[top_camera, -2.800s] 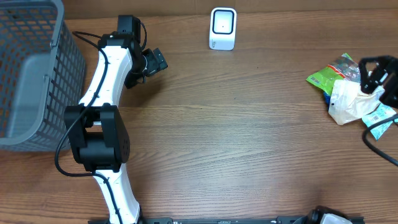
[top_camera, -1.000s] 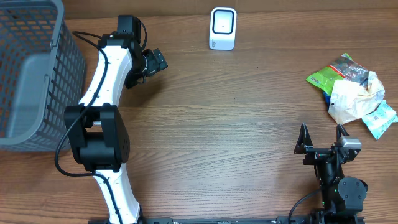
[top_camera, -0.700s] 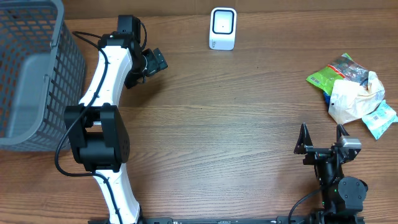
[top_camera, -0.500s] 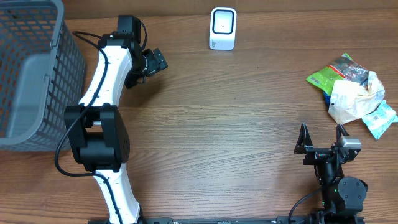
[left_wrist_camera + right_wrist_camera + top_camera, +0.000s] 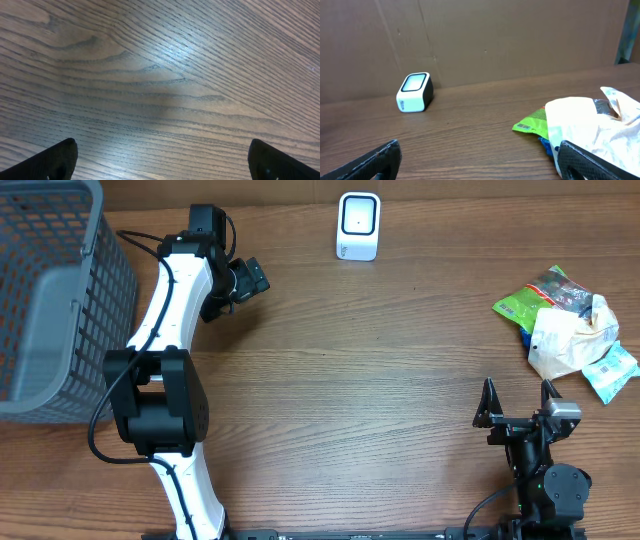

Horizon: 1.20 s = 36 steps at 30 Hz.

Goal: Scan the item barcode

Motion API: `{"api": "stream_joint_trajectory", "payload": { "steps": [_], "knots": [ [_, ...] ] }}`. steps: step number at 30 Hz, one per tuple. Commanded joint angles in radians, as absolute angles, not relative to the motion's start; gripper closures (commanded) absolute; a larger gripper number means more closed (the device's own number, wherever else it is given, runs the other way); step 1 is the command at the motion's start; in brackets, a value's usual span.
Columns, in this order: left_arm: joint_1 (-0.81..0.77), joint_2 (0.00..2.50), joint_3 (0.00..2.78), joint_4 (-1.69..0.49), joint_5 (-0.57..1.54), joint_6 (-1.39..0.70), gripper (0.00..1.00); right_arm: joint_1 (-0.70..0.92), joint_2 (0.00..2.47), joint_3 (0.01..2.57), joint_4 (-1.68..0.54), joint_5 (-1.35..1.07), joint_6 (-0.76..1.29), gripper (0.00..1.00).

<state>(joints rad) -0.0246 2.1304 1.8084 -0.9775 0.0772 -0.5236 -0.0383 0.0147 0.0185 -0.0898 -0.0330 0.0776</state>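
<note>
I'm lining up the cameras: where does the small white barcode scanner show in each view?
Overhead: the scanner stands at top centre.
Left wrist: not in it.
Right wrist: the scanner sits left of centre, before the brown wall.
Shared landmark: the green packet, right of the scanner in both.

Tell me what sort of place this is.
Probably a mock shop checkout: a small white barcode scanner, a grey mesh basket and a pile of snack packets on a wooden table.
</note>
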Motion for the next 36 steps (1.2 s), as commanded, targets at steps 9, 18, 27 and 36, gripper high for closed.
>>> {"api": "stream_joint_trajectory", "payload": {
  "steps": [9,18,27,36],
  "knots": [
    [-0.059,1.788,1.828,-1.011,-0.179,-0.430,0.00,-0.033,0.003,0.008,-0.083,-0.020,0.078,0.00],
    [-0.058,1.406,1.684,-0.849,-0.183,-0.106,0.00,-0.033,0.003,0.008,-0.083,-0.020,0.078,0.00],
    [0.051,0.929,1.065,-0.368,-0.004,-0.100,0.00,-0.033,0.003,0.008,-0.083,-0.020,0.078,0.00],
    [0.093,0.478,0.563,-0.155,0.016,0.006,0.00,-0.033,0.003,0.008,-0.083,-0.020,0.078,0.00]
  ]
}}
